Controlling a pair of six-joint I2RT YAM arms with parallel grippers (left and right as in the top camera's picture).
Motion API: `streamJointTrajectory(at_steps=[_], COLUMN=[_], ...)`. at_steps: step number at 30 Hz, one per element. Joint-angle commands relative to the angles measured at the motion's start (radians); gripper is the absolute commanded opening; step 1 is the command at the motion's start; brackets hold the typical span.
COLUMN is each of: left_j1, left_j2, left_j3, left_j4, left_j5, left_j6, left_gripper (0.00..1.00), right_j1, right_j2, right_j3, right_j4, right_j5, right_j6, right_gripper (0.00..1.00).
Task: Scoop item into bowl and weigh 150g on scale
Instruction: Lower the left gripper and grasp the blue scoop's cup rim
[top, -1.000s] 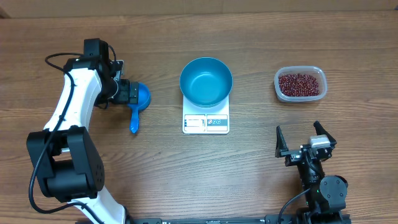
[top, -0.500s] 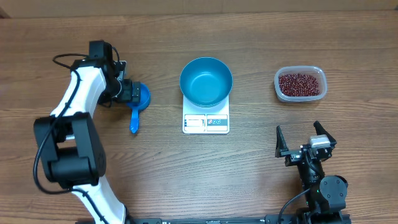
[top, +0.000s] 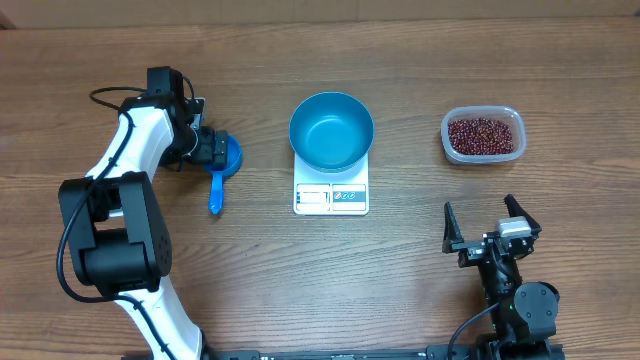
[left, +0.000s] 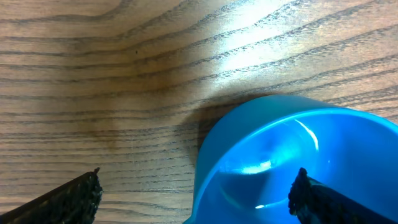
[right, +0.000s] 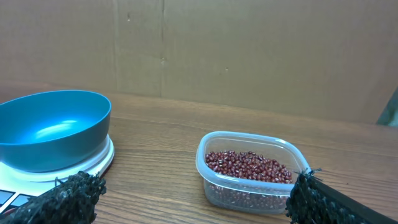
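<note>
The blue bowl (top: 331, 131) stands empty on the white scale (top: 331, 198) at the table's middle. The item, dark red-brown beans (top: 483, 134), fills a clear tub (top: 512, 117) at the right. A small blue scoop (top: 229, 156) lies left of the scale, handle toward the front. My left gripper (top: 213, 150) is open at the scoop's cup (left: 292, 155); one finger hangs over the cup, the other over bare wood, gripper (left: 198, 186). My right gripper (top: 490, 222) is open near the front right, holding nothing. Its view shows bowl (right: 53, 127), beans (right: 249, 165), gripper (right: 194, 186).
A wooden table (top: 400, 280) carries everything. A cardboard wall (right: 249, 50) stands behind its far edge. The scale's display and buttons (top: 331, 198) face the front edge. Bare wood lies between the scale and the tub (right: 214, 186).
The left arm's elbow has swung in toward the table while its gripper stayed at the scoop's cup. The right arm, bowl, scale and tub have not moved.
</note>
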Motion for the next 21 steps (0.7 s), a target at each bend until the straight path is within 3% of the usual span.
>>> streamJointTrajectory(at_steps=[1, 5, 9, 21], left_j1=[0.005, 0.005, 0.005, 0.005], left_j2=[0.005, 0.005, 0.005, 0.005], left_j3=[0.022, 0.022, 0.022, 0.020], left_j4=[0.003, 0.003, 0.002, -0.001], left_j5=[-0.006, -0.026, -0.044, -0.048], left_j6=[0.020, 0.020, 0.020, 0.020], left_gripper=[0.92, 0.86, 0.93, 0.94], right_j1=[-0.005, -0.005, -0.005, -0.005], right_j2=[-0.010, -0.010, -0.010, -0.010], right_j3=[-0.011, -0.011, -0.011, -0.011], right_j4=[0.005, 0.005, 0.005, 0.005], right_j5=[-0.005, -0.005, -0.005, -0.005], right_j6=[-0.008, -0.008, -0.008, -0.008], right_gripper=[1.00, 1.00, 1.00, 1.00])
